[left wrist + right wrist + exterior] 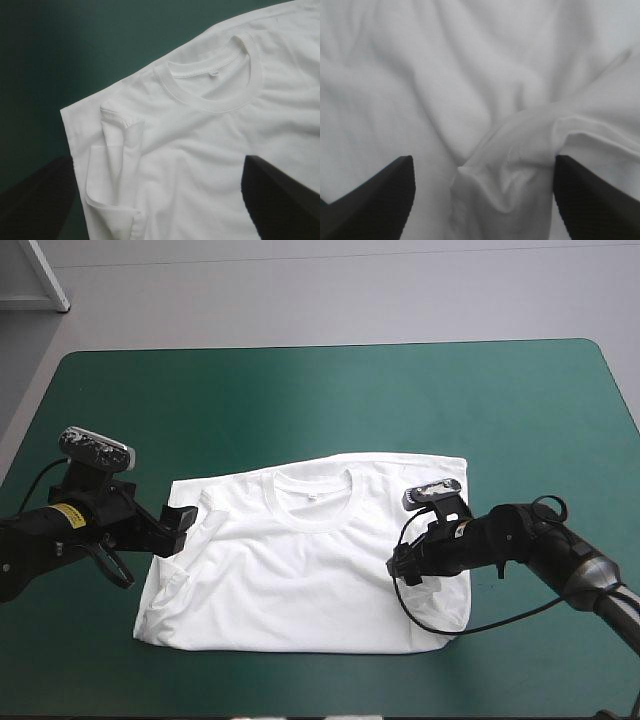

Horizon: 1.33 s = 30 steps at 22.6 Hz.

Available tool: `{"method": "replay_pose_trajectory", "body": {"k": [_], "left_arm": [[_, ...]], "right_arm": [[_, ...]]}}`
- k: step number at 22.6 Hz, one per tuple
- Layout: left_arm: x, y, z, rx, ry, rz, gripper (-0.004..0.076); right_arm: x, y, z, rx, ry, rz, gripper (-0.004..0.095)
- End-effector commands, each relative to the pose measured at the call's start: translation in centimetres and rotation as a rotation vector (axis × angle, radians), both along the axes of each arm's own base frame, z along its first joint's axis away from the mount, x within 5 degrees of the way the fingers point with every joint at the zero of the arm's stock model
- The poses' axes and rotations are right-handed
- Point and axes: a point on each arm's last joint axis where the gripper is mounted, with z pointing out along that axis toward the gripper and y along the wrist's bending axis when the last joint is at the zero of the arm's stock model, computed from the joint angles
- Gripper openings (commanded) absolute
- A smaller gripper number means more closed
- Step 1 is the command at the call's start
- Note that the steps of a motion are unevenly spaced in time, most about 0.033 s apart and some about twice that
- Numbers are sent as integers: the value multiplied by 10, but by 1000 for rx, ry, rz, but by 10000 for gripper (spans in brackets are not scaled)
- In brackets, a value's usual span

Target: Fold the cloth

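The white T-shirt (pixel 300 560) lies flat on the teal-green cover, collar (pixel 310 498) toward the far edge, both sleeves folded inward. My left gripper (pixel 182 525) hovers at the shirt's left edge, open. In the left wrist view its fingers (pixel 35 200) stand wide apart over the folded left sleeve (pixel 117 165), with the collar (pixel 220 90) ahead. My right gripper (pixel 405 568) is over the shirt's right side, open. A raised wrinkle of the T-shirt (pixel 510 175) sits between its fingers (pixel 375 200) in the right wrist view.
The teal-green table cover (pixel 330 400) shows bare beyond the collar and along both sides of the shirt. The shirt's hem faces the table's near edge (pixel 300 710).
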Motion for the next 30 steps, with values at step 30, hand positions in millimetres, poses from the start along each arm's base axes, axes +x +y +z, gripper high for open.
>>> {"method": "replay_pose_trajectory", "body": {"k": [30], "left_arm": [[33,12,-170,277,619,223,648]], "right_arm": [[-106,-48,74,28,28,-2,620]]}}
